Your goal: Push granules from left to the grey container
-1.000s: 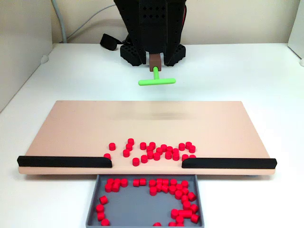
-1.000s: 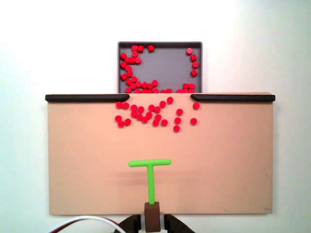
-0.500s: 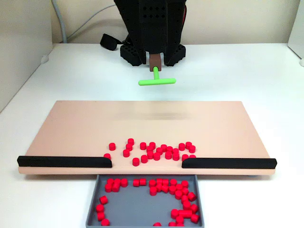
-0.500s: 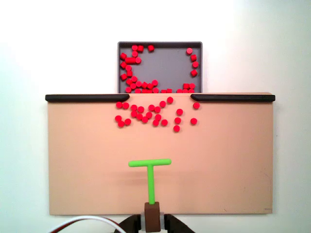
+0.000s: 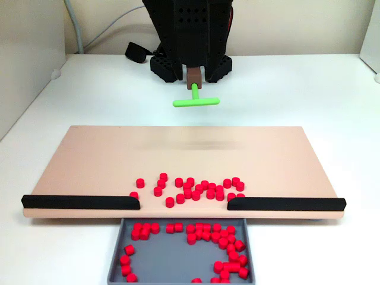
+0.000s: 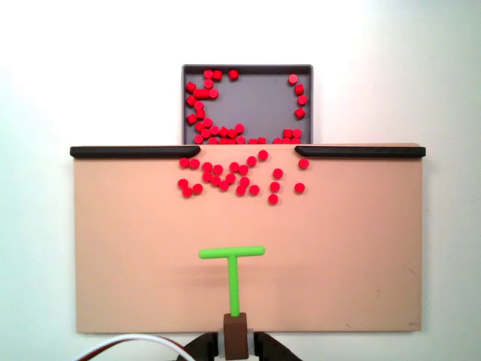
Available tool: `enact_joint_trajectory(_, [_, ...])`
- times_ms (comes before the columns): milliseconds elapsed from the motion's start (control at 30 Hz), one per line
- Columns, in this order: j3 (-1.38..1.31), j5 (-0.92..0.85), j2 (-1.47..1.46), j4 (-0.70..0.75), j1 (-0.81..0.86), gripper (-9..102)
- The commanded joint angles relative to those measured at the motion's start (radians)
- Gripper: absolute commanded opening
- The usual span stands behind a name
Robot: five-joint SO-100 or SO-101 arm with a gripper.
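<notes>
Well beyond the pusher-pinching end effector (image 6: 234,331), granules (image 6: 233,177) lie; grey container (image 6: 248,94) behind.

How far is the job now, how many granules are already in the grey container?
Roughly half or more of the granules lie in the grey container. About twenty remain on the tan board, near the gap between the black rails. The green pusher sits well behind them, touching none.

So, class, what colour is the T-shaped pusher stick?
Bright green; the pusher stick shows best in the fixed view from above.
</notes>
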Motion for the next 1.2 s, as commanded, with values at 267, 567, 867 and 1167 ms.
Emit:
enact_joint_trajectory(267, [-0.020, 0.005, 0.031, -0.006, 0.003, 0])
enact_joint_trajectory(567, [-0.020, 0.011, 0.028, -0.006, 0.003, 0])
enact_joint_trajectory(867, [-0.020, 0.067, 0.049, -0.006, 0.002, 0])
enact_joint_trajectory(1167, [-0.020, 0.299, 0.103, -0.006, -0.112, 0])
